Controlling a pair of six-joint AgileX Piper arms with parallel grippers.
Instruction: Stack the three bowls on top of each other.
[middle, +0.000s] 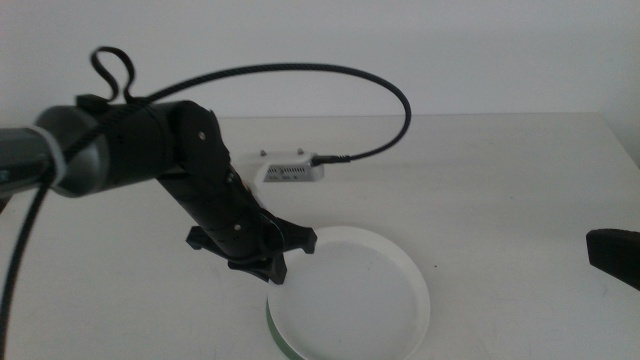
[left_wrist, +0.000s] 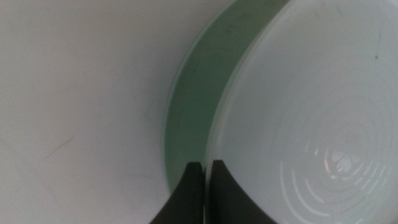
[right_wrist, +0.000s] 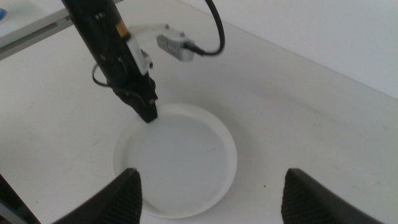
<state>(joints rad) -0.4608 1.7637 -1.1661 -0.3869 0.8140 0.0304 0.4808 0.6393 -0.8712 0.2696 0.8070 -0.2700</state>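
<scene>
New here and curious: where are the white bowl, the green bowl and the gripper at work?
White bowl (middle: 350, 290): middle view, inner floor.
Green bowl (left_wrist: 193, 93): left wrist view, exposed rim.
Left gripper (middle: 275, 268): middle view, fingertips at the white bowl's rim.

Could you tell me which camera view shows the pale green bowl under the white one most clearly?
The left wrist view: the green bowl shows as a broad crescent beside the white bowl. The middle view shows only a thin green edge; the right wrist view shows none.
</scene>
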